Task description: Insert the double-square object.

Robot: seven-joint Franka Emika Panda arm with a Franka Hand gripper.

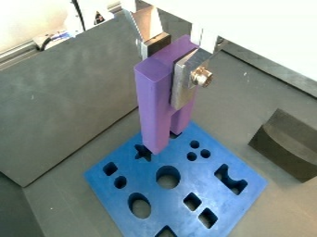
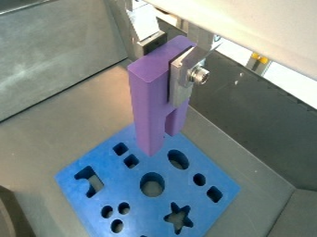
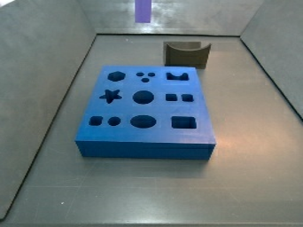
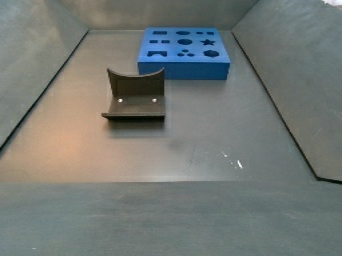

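My gripper (image 1: 168, 69) is shut on the double-square object (image 1: 158, 102), a tall lavender peg held upright between the silver fingers; both also show in the other wrist view, gripper (image 2: 165, 69) and peg (image 2: 148, 102). The peg hangs well above the blue board (image 1: 246, 196) with shaped holes, which also shows in a wrist view (image 2: 111, 185). In a side view only the peg's lower end (image 3: 143, 11) shows at the upper edge, high over the board (image 3: 148, 151). In the other side view the board (image 4: 187, 68) lies at the far end and the gripper is out of view.
A dark grey curved block (image 3: 186, 53) stands on the floor beyond the board; it also shows in a side view (image 4: 134, 95) and a wrist view (image 1: 291, 143). Grey sloping walls enclose the floor on all sides.
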